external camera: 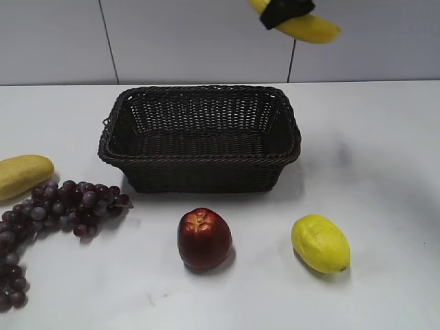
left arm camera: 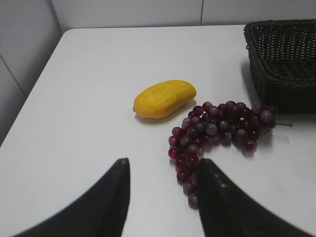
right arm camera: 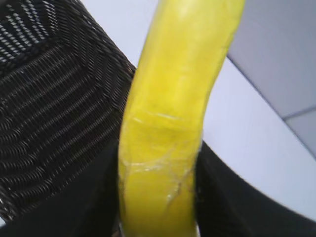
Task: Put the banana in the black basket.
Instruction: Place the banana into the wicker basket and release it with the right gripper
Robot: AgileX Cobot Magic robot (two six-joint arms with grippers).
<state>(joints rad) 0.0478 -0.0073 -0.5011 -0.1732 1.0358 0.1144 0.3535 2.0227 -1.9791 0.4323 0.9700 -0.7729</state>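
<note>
The white tabletop carries everything but one fruit. Largest on it is the rectangular dark brown-black woven wicker basket with a braided rim, standing near the middle toward the back wall, with nothing visible inside it. To its left sprawls a bunch of dark red-purple grapes, one end lying just beside the basket's front left corner. Left of the grapes lies a blunt, thick pale-yellow fruit, partly cut off by the picture edge. In front of the basket sit a plump oval yellow lemon and, to its left, a round dark red apple, the two apart.

The long, curved bright yellow banana hangs in the air above the basket's back right corner, clamped in the right end effector; the right wrist view shows black fingers pressed to both sides. The left end effector hovers over the tabletop near the grapes, its jaws spread apart and holding nothing.
</note>
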